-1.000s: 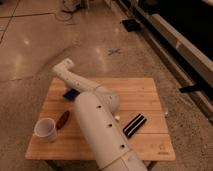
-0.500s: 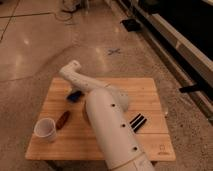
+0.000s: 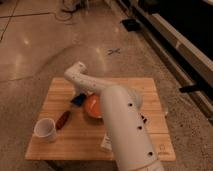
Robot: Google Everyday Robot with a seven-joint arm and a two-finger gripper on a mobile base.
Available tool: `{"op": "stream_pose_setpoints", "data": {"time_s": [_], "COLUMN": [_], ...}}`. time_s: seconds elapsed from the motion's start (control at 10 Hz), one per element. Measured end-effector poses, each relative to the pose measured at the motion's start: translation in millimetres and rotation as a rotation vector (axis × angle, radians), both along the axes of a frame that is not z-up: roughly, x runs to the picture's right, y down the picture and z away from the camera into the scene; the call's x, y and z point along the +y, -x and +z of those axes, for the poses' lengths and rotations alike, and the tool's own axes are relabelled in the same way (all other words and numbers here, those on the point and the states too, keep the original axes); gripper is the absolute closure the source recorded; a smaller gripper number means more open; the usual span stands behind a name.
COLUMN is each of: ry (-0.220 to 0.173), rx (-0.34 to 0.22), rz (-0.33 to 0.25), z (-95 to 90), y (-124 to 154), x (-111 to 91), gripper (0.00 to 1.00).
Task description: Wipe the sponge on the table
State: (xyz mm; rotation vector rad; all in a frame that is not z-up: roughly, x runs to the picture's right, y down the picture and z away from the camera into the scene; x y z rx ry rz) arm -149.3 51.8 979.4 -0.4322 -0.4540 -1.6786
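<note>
My gripper (image 3: 77, 99), a small blue-and-black part, is low over the left-middle of the light wooden table (image 3: 140, 87). My white arm rises from the bottom of the view, bends at an elbow above the table's far left, and comes down to the gripper. The gripper (image 3: 83, 95) sits in view below the arm's wrist. An orange round part (image 3: 93, 106) shows just right of the gripper, under the arm.
A white cup (image 3: 45, 129) stands near the table's front left corner. A reddish-brown oblong thing (image 3: 62, 119) lies between cup and gripper. A dark striped block (image 3: 144, 119) peeks out right of the arm. Polished floor surrounds the table.
The arm has swung slightly right and toward the front. The gripper has moved a little the same way. An orange round part now shows beside the gripper.
</note>
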Motion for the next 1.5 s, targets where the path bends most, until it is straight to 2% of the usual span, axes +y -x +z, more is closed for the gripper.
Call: {"op": "stream_pose_setpoints", "data": {"time_s": [0.3,0.7,1.3,1.5], "ry": [-0.004,-0.039,-0.084,-0.096], "rx": [-0.060,-0.134,-0.158,-0.159], "rz": [-0.037,-0.081,-0.078,-0.065], "z": [-16.8,-31.5,-24.6,-23.6], "y": [22.3,63.0,106.6,118.8], "x": [13.2,19.7,15.0,9.1], "gripper": [1.00,1.00,1.00,0.89]}}
